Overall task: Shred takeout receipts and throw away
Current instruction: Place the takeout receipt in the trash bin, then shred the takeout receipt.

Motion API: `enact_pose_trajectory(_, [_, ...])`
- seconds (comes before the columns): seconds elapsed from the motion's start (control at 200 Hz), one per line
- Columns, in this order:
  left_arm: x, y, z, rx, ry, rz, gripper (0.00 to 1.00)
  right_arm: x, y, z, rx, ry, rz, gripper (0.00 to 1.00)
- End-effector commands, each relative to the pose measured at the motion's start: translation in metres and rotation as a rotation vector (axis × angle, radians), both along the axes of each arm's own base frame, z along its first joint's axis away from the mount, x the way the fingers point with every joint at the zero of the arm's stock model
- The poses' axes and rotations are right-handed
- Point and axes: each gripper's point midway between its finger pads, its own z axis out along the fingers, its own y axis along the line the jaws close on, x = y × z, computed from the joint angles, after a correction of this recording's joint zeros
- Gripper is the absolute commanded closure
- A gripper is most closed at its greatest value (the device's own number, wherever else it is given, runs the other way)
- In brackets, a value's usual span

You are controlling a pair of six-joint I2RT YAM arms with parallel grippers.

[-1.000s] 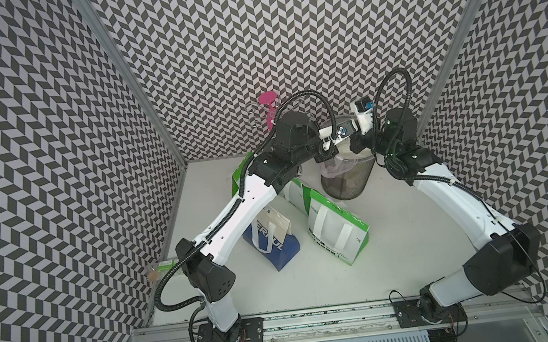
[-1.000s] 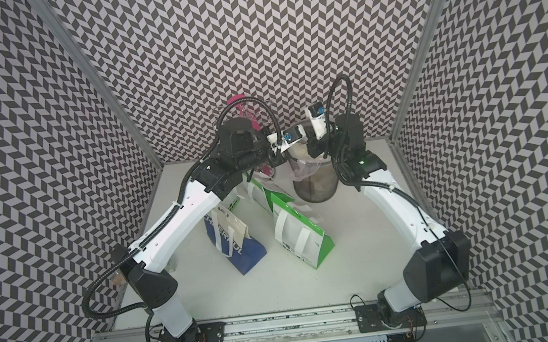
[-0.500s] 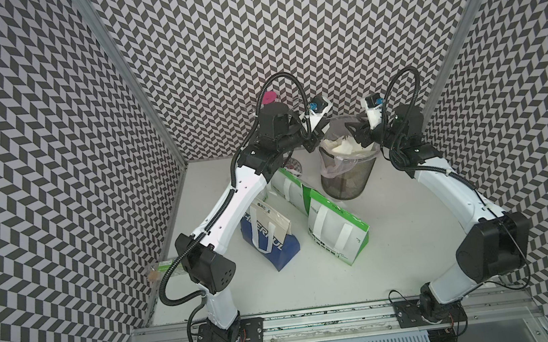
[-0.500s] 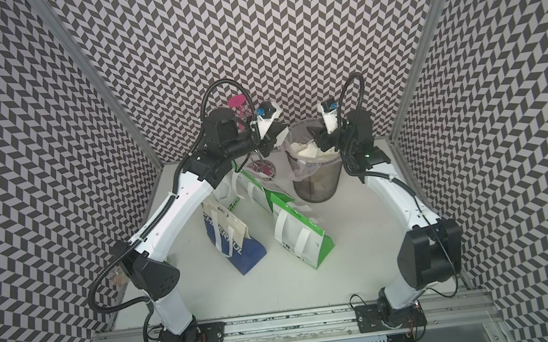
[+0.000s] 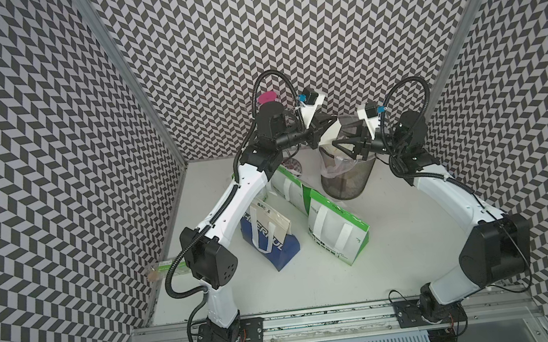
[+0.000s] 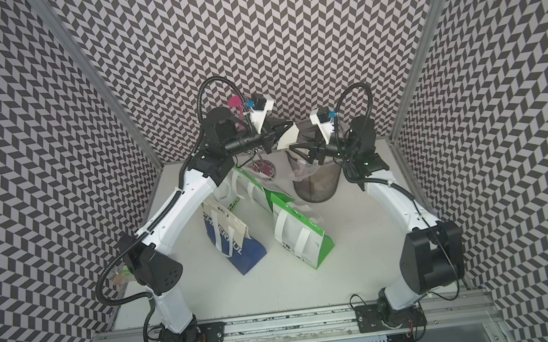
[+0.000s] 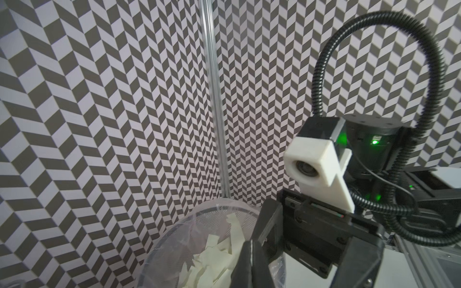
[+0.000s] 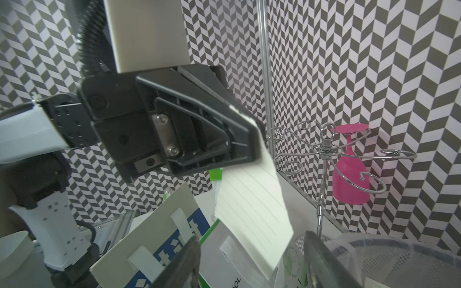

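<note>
**Item:** receipt (image 8: 252, 214), a lined cream slip.
**Location:** upper middle of the frame in both top views, above the bin (image 5: 347, 177) (shreds (image 7: 217, 259) lie inside).
**Holder:** left gripper (image 8: 254, 144), clamped on the slip's upper edge. The slip hangs with its long axis sloping down toward the bin.
**Opposite:** right gripper (image 5: 338, 135), fingers (image 8: 187, 264) apart, facing the free lower end at close range. Whether that end sits between them I cannot tell.
**Pose:** both arms raised, forearms reaching inward, wrists roughly level.
**Next, probably:** the right gripper closes low on the slip and pulls away.
</note>
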Motion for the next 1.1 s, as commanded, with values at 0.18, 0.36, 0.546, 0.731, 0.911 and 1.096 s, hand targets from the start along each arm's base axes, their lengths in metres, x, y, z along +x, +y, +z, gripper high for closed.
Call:
enact_pose_trajectory(0.18, [-0.030, 0.005, 0.031, -0.095, -0.047, -0.128, 1.00, -0.040, 0.014, 0.030, 0.093, -0.066, 0.233, 0.51])
enact_pose_trajectory(0.36, [-0.037, 0.008, 0.042, -0.137, -0.075, -0.145, 1.00, -0.040, 0.021, 0.021, 0.088, -0.034, 0.252, 0.53])
enact_pose_trajectory(0.546, [-0.040, 0.012, 0.046, -0.146, -0.085, -0.137, 1.00, -0.037, 0.022, 0.020, 0.095, -0.019, 0.248, 0.70])
enact_pose_trajectory(0.731, [-0.039, 0.019, 0.041, -0.145, -0.061, -0.132, 1.00, -0.034, 0.017, 0.023, 0.090, -0.032, 0.214, 0.99])
enact_pose_trajectory(0.911, [-0.038, 0.021, 0.028, -0.100, 0.006, -0.168, 0.70, -0.027, 0.015, 0.026, 0.037, -0.078, 0.142, 1.00])
enact_pose_trajectory(1.096, [-0.037, 0.011, 0.003, 0.001, 0.087, -0.229, 0.58, -0.019, 0.015, 0.024, -0.045, -0.114, 0.073, 1.00])
